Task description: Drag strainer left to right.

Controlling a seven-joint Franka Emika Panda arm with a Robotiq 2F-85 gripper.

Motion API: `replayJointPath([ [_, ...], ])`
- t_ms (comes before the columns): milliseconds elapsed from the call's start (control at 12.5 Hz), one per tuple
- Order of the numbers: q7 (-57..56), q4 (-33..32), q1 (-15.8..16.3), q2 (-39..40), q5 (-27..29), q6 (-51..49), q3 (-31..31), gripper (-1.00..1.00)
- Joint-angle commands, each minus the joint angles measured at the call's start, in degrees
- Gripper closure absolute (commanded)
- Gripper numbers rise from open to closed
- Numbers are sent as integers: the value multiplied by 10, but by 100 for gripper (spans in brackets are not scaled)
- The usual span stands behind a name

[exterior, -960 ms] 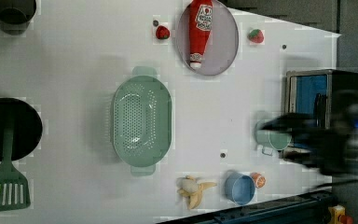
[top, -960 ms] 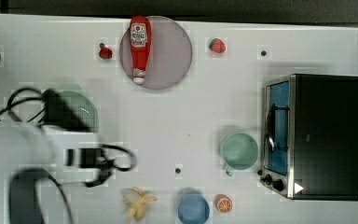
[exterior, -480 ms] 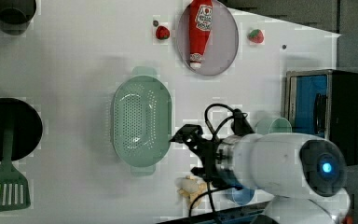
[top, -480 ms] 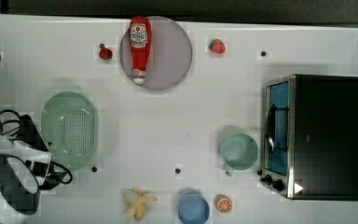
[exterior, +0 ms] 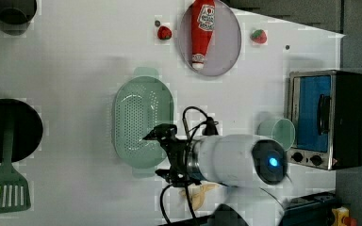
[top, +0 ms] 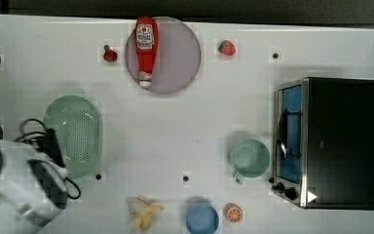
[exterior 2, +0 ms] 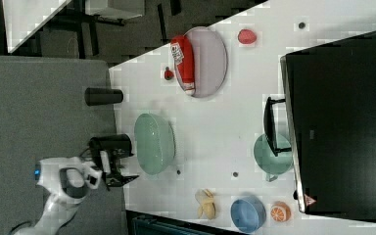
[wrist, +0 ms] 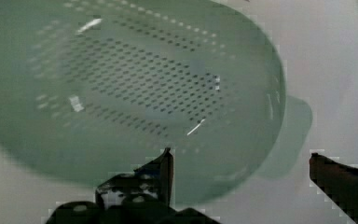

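Note:
The strainer [exterior: 139, 120] is a pale mint-green oblong colander dotted with small holes, lying on the white table [exterior: 75, 70]. It also appears in the top view [top: 78, 131] and the right view [exterior 2: 154, 142]. My gripper [exterior: 161, 154] is open and hangs low over the strainer's end nearest the table's front edge, at the left view's lower right of the rim. In the wrist view the gripper [wrist: 242, 163] spreads its two black fingertips [wrist: 161, 172] across that rounded end, with the tab handle [wrist: 293, 135] between them. Nothing is held. In the right view the gripper [exterior 2: 126, 166] sits just beside the strainer.
A mint-green mug [top: 249, 158] stands beside the toaster oven [top: 328, 141]. A banana [top: 143, 213], a blue bowl [top: 202, 218] and an orange half [top: 233, 213] line the front edge. A ketchup bottle [top: 145, 48] lies on a round plate [top: 177, 53]. A black pan [exterior: 9, 129] and a green spatula [exterior: 4, 190] lie on the left view's left.
The arm swung in from the left view's right side to the strainer, and the open gripper now sits closer over its end. The strainer has not moved.

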Motion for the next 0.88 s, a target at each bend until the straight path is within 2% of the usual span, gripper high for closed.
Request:
replayJointPath([
  [80,65,-9,-21,52,-12,84,-29,-100],
  [480,65,-9,-3,123,-20,153,-78,-100],
  [880,63,-15,18,136,-22,173,-111,-100],
])
